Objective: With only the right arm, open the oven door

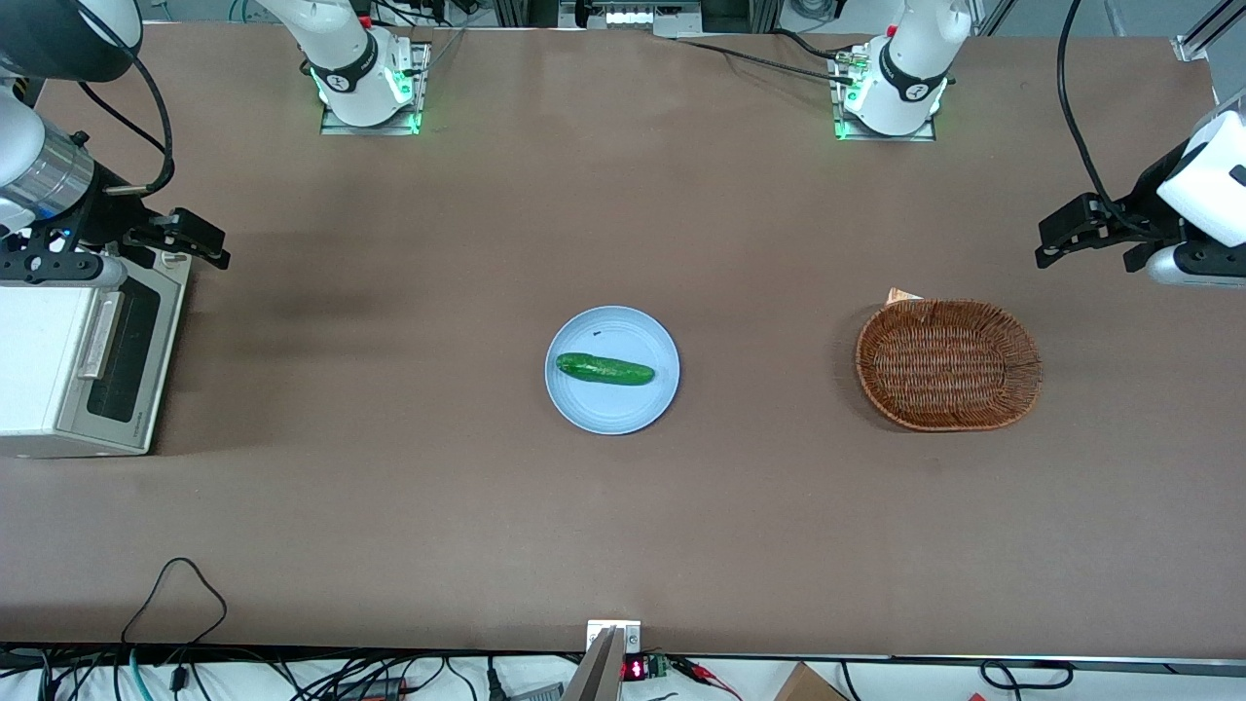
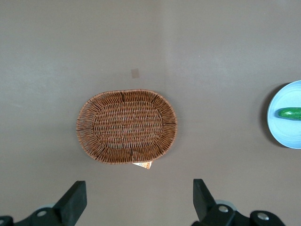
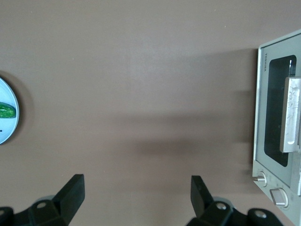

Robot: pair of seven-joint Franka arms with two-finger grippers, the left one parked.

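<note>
Oven door (image 1: 125,352) shut, at the working arm's end of the table (image 1: 389,506).
Hovered above the oven's upper edge: gripper (image 1: 190,239), fingers (image 3: 70,190) spread apart around bare tabletop, touching nothing. Showed a silver frame, dark glass, pale bar handle (image 3: 291,115), knobs (image 3: 260,179) beside it. Wide open brown surface stretched between door and plate (image 1: 611,404) with cucumber (image 1: 604,369).

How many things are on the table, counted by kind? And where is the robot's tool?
Toaster oven: 1
Plate: 1
Cucumber: 1
Basket: 1
Total: 4
The tool is open, above the table beside the oven's top corner, holding nothing.
</note>
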